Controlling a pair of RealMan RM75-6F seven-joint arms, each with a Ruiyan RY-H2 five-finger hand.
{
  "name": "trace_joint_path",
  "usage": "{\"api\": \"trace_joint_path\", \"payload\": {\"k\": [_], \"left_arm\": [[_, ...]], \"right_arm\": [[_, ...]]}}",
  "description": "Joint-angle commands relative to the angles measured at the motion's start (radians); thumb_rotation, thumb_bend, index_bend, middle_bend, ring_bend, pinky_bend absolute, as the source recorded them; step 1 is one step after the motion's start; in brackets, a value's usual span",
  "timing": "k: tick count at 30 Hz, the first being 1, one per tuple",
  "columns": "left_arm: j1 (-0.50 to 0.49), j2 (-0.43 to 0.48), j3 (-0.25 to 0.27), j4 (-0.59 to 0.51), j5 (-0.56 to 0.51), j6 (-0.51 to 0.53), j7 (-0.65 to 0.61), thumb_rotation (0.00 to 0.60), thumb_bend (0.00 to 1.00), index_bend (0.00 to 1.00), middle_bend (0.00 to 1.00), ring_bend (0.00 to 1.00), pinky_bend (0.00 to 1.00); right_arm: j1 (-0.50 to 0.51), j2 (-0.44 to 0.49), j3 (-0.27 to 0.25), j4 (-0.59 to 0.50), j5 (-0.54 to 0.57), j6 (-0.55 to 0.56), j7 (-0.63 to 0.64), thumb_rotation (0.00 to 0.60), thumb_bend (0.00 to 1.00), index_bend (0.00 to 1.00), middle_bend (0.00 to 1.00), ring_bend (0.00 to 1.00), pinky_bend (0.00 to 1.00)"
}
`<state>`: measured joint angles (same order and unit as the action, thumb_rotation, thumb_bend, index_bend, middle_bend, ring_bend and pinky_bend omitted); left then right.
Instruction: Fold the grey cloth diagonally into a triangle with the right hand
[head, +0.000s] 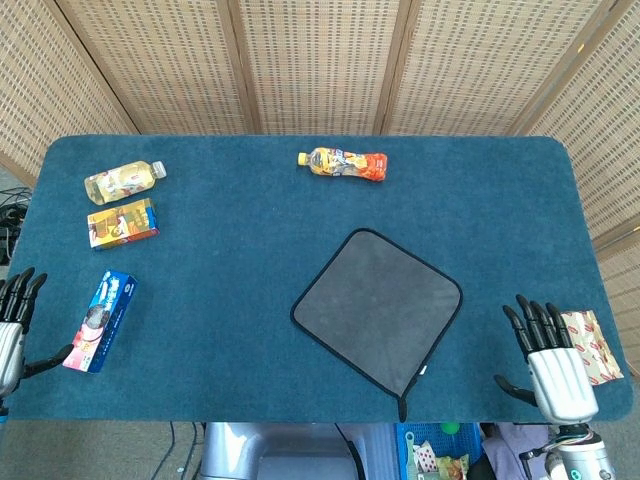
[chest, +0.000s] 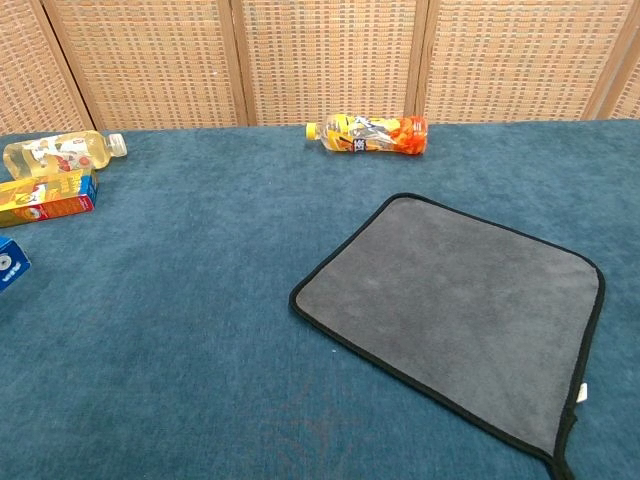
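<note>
Head view: the grey cloth (head: 377, 309) is lying flat; the right hand (head: 553, 363), empty with fingers spread, is hovering right of it. The left hand (head: 12, 330) is idling open, far left. A thin hem risks slipping the pinch.

Chest view: the orange bottle (chest: 367, 133) is lying beyond the cloth, obstructing nothing

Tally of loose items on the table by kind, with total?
Bottles: 2, a pale yellow one and an orange one
Boxes: 2, a yellow and red one and a blue one
Cloths: 1, the grey cloth
Packets: 1, a small patterned packet by the right hand
Total: 6
</note>
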<state>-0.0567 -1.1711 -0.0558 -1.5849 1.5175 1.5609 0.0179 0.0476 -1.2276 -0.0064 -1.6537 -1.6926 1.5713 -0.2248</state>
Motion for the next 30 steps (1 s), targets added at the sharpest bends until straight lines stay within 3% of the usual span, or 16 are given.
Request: {"api": "trace_joint_path", "payload": {"k": [1, 7, 18, 30], "left_arm": [[0.001, 0.001, 0.000, 0.000, 0.001, 0.001, -0.002, 0.600, 0.15, 0.00, 0.00, 0.00, 0.00], [-0.001, 0.000, -0.001, 0.001, 0.000, -0.001, -0.002, 0.600, 0.15, 0.00, 0.00, 0.00, 0.00], [-0.002, -0.001, 0.000, 0.002, 0.003, 0.000, -0.001, 0.600, 0.15, 0.00, 0.00, 0.00, 0.00], [-0.002, -0.003, 0.000, 0.004, 0.004, 0.000, -0.003, 0.600, 0.15, 0.00, 0.00, 0.00, 0.00]], "right_arm": [[0.003, -0.038, -0.030, -0.013, -0.039, -0.023, -0.050, 0.600, 0.11, 0.01, 0.00, 0.00, 0.00], [0.013, -0.098, -0.065, -0.014, -0.097, -0.059, -0.093, 0.600, 0.11, 0.04, 0.00, 0.00, 0.00], [0.022, -0.191, -0.105, 0.018, -0.144, -0.105, -0.105, 0.600, 0.11, 0.19, 0.00, 0.00, 0.00], [0.038, -0.277, -0.107, 0.041, -0.118, -0.178, -0.130, 0.600, 0.11, 0.20, 0.00, 0.00, 0.00]]}}
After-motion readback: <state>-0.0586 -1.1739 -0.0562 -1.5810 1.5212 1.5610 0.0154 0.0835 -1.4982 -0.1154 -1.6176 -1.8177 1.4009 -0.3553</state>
